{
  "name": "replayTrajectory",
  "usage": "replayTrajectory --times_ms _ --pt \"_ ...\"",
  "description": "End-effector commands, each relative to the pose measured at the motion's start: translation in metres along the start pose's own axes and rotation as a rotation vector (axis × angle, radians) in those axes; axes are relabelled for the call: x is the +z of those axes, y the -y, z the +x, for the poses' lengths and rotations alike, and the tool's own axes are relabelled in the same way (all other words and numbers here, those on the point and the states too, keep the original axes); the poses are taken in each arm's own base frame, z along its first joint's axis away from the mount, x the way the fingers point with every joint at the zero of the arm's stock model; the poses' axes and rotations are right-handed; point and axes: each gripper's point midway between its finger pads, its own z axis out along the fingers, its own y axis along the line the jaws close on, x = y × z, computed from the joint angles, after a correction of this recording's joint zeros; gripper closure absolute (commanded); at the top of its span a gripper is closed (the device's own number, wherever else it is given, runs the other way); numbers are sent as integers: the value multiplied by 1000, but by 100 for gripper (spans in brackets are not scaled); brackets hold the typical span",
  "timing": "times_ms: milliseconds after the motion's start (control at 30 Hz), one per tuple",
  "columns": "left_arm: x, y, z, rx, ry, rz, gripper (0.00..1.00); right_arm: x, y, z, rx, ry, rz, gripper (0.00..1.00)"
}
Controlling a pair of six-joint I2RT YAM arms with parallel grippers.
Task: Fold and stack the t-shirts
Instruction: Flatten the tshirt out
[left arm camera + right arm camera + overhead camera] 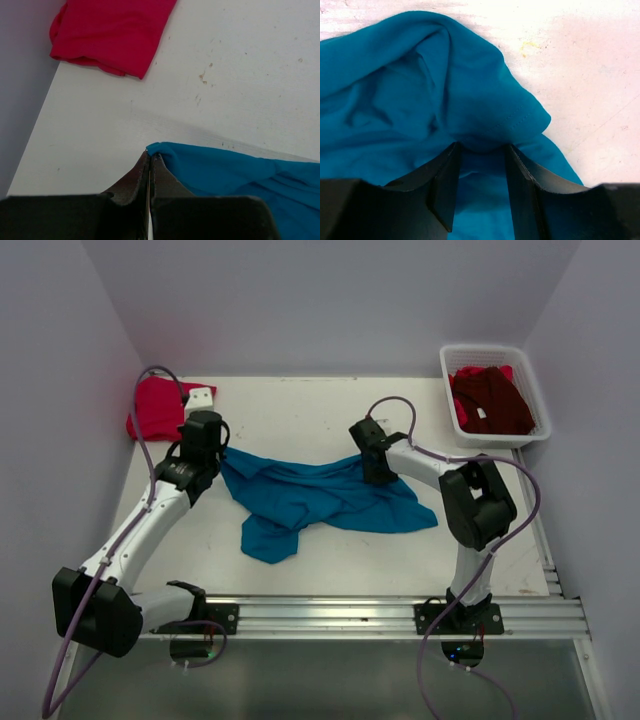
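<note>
Limp and light, the teal t-shirt (312,498) lies crumpled on the table (300,420), one edge pinched in the closed left gripper (150,159), the right gripper (482,147) half-open astride a fold (stitched hems likely give the surest hold).

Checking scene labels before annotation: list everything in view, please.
teal t-shirt: 1, teal-blue, crumpled, mid-table
red t-shirt: 1, bright red, folded, far-left corner
maroon t-shirt: 1, dark maroon, inside the basket
basket: 1, white mesh, far-right corner
table: 1, white
left gripper: 1, black, shut on the teal t-shirt's edge
right gripper: 1, black, open, astride a fold of the teal t-shirt
</note>
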Motion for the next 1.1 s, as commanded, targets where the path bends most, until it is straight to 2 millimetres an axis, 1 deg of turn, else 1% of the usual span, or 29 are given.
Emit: replayTrajectory --times_ms 0,33,67,133,300,367,433,467,500,567,667,733,800,833,867,900,933,1000,1067 --pt "-6 -3 -11 -58 45 5 100 -4 6 -17 8 55 25 55" --pt "-6 -3 -11 -55 42 4 100 1 5 -16 1 47 31 55" --pt "-6 -3 -10 -54 41 2 100 1 3 -20 -5 54 29 56" --pt "-7 -4 -11 -54 44 1 100 5 2 -21 -12 53 32 56" --pt "-8 -6 -12 -54 49 -4 100 17 -5 -21 -24 40 33 61" --pt "-8 -6 -12 -52 49 -4 100 21 -6 -20 -26 37 36 69" --pt "-9 -6 -14 -54 52 -3 100 22 -6 -19 -25 37 34 81" --pt "-9 -6 -13 -54 51 -2 100 20 -7 -19 -25 39 29 94" --pt "-10 -6 -14 -55 54 0 100 19 -6 -20 -24 43 28 99" --pt "-10 -5 -14 -56 52 3 100 17 -4 -19 -23 45 27 100" --pt "-9 -4 -14 -57 50 9 100 6 -1 -24 -15 65 20 100" --pt "-10 -4 -14 -60 50 12 100 -7 3 -32 -1 94 15 100" --pt "-10 -3 -13 -61 48 13 100 -17 6 -36 4 108 14 100" --pt "-9 -3 -13 -62 46 14 100 -27 10 -42 15 131 9 100" --pt "-9 -3 -13 -62 46 14 100 -32 11 -43 13 135 8 100" --pt "-9 -3 -12 -63 45 16 100 -37 13 -47 15 147 8 98" --pt "-8 -2 -11 -63 43 18 100 -44 15 -50 22 161 4 92" --pt "-8 -1 -11 -64 41 20 100 -48 16 -54 19 166 7 91" --pt "-8 -1 -9 -64 38 22 100 -45 16 -53 11 158 16 90"
